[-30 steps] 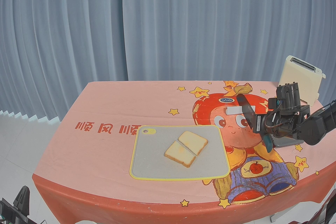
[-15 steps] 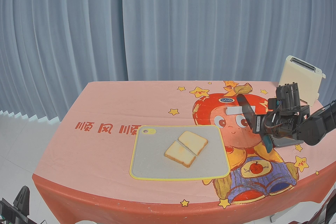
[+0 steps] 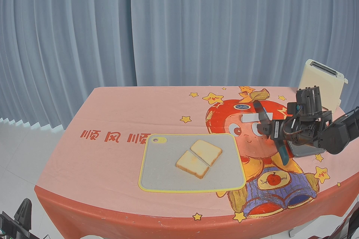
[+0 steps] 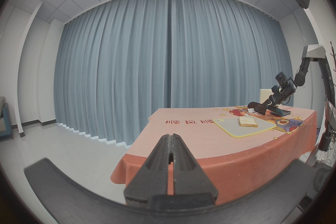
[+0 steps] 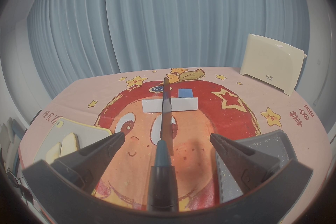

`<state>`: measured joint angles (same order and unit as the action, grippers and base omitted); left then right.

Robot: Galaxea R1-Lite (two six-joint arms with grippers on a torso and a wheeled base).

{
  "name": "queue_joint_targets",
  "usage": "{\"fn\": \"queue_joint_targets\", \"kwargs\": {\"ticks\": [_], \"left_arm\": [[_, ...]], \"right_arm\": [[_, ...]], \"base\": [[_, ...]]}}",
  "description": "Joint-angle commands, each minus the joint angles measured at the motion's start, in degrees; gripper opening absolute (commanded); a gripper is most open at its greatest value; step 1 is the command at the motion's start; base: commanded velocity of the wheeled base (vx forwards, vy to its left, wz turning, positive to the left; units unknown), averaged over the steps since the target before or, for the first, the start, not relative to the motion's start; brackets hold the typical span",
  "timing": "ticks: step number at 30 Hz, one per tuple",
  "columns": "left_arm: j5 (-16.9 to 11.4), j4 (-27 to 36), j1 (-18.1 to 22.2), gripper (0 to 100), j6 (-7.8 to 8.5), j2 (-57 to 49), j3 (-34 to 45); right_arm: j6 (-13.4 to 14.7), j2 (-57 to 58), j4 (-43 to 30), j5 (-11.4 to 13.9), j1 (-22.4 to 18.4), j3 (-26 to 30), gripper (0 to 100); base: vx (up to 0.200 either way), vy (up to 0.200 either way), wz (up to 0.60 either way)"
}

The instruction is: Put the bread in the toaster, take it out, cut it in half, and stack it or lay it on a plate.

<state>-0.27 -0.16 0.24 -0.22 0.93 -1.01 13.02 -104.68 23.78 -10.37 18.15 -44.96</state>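
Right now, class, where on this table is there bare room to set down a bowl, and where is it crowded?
Free: the table left of the cutting board, and the far band of cloth behind the board. Crowded: the right end, where the right gripper, knife, white block, grey plate and toaster cluster.

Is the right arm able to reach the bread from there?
Probably yes. The right gripper is open, and only bare tablecloth lies between it and the bread on the board. The knife sits between its spread fingers, though, so it would likely need to clear that first.
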Motion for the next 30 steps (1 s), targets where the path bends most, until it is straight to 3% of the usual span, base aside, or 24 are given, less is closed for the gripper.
{"fn": "queue_joint_targets", "kwargs": {"ticks": [1,7,17,24,30], "left_arm": [[0.0,0.0,0.1,0,-0.04,-0.6,1.0],[0.0,0.0,0.0,0,-0.04,-0.6,1.0],[0.0,0.0,0.0,0,-0.04,-0.6,1.0],[0.0,0.0,0.0,0,-0.04,-0.6,1.0],[0.0,0.0,0.1,0,-0.04,-0.6,1.0]], "right_arm": [[0.0,0.6,0.3,-0.2,0.1,0.0,100],[-0.1,2.7,0.6,-2.5,0.8,0.3,100],[-0.4,7.0,0.6,-1.5,1.4,1.1,100],[-0.1,11.7,0.7,-1.2,6.2,4.5,100],[-0.5,14.3,0.7,-1.2,8.0,5.8,100]], "base": [[0.000,0.000,0.00],[0.000,0.000,0.00],[0.000,0.000,0.00],[0.000,0.000,0.00],[0.000,0.000,0.00]]}}
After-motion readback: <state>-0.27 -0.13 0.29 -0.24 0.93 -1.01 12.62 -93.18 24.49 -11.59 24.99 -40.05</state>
